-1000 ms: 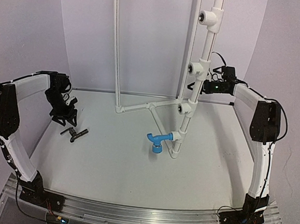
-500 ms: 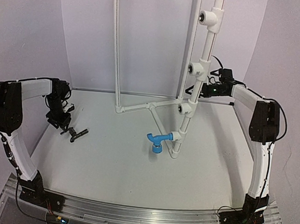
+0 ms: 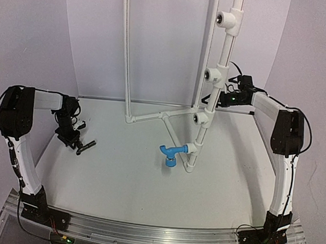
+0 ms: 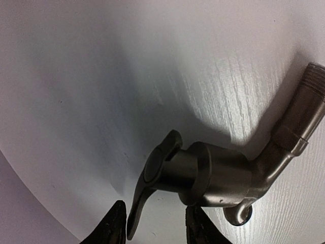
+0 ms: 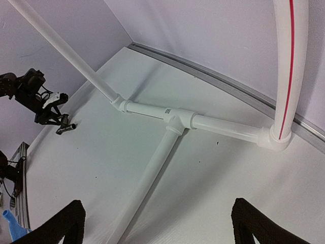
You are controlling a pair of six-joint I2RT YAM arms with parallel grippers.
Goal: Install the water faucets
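Black faucet straddled by left gripper.

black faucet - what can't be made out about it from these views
- Left wrist view: the threaded end of the black faucet runs off the right edge. The fingertips of the left hand are cut by the bottom edge, so contact with the lever is unclear.
- Top view: too small, partly under that hand.

Left wrist close over black faucet
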